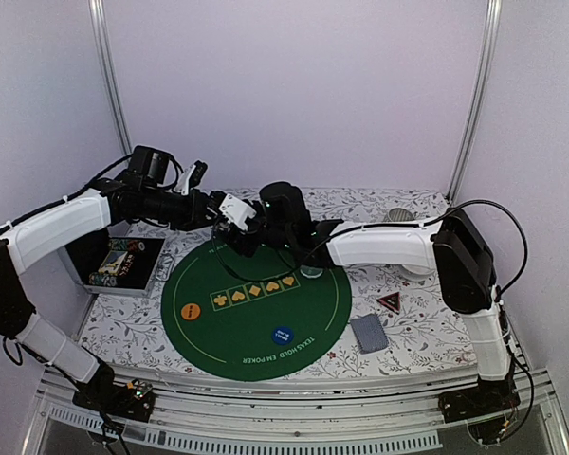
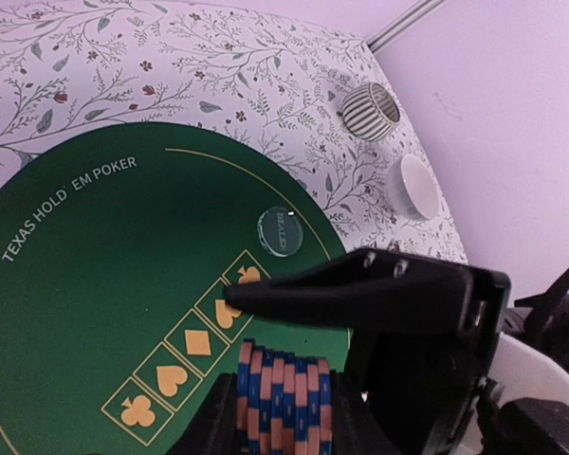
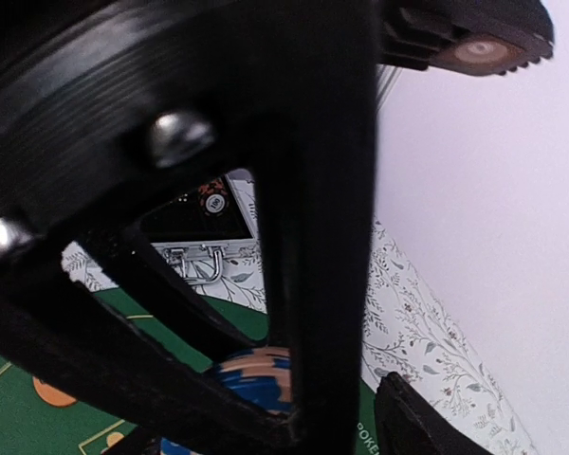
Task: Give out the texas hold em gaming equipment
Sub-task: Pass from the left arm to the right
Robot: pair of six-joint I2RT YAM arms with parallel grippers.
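Observation:
My left gripper (image 1: 235, 220) hangs over the far edge of the round green poker mat (image 1: 256, 313). In the left wrist view it (image 2: 283, 412) is shut on a stack of blue-and-orange striped chips (image 2: 283, 398). My right gripper (image 1: 254, 235) meets it from the right with its jaws wide apart. One of its black fingers (image 2: 360, 294) lies just above the stack. The chips also show in the right wrist view (image 3: 261, 379), behind the left gripper's frame. A clear disc (image 2: 280, 230), an orange button (image 1: 192, 311) and a blue button (image 1: 283, 335) lie on the mat. A grey-blue card deck (image 1: 368, 333) and a red-black triangle marker (image 1: 389, 302) lie to its right.
An open metal chip case (image 1: 123, 263) stands left of the mat. A ribbed grey cup (image 2: 371, 111) and a white bowl (image 2: 412, 186) sit at the back right on the floral cloth. White walls close in the back and sides.

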